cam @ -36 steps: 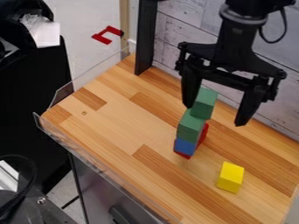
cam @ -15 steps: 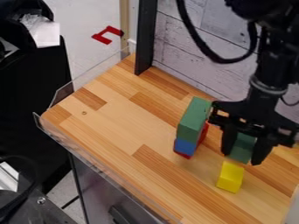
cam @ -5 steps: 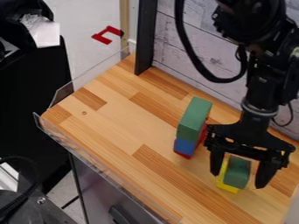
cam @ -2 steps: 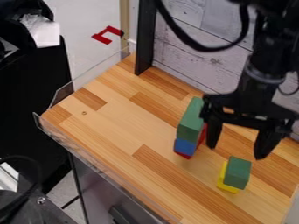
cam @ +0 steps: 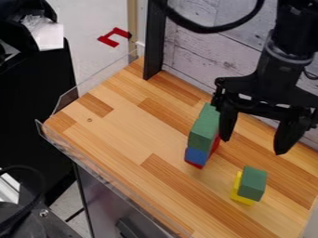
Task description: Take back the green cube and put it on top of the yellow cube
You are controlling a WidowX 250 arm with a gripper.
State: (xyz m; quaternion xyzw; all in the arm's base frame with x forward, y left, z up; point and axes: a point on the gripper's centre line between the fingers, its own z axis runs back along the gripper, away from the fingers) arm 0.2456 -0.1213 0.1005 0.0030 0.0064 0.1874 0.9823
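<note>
green cube [cam: 253, 183] sat on yellow cube [cam: 240, 198] on the surface [cam: 124, 135]. gripper [cam: 253, 146] hung higher, apart from both, spread wide, gripped nothing.

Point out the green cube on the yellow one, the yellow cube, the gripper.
green cube [cam: 253, 183], camera view, on its side face
yellow cube [cam: 241, 198], camera view, lower side under the green
gripper [cam: 255, 143], camera view, midway between its fingertips

Green cube [cam: 253, 184]: dark green, upright, on top of the yellow cube, its top face showing, lower right of the frame
Yellow cube [cam: 238, 191]: bright yellow, mostly hidden under the green one, a strip visible along its left and bottom
</note>
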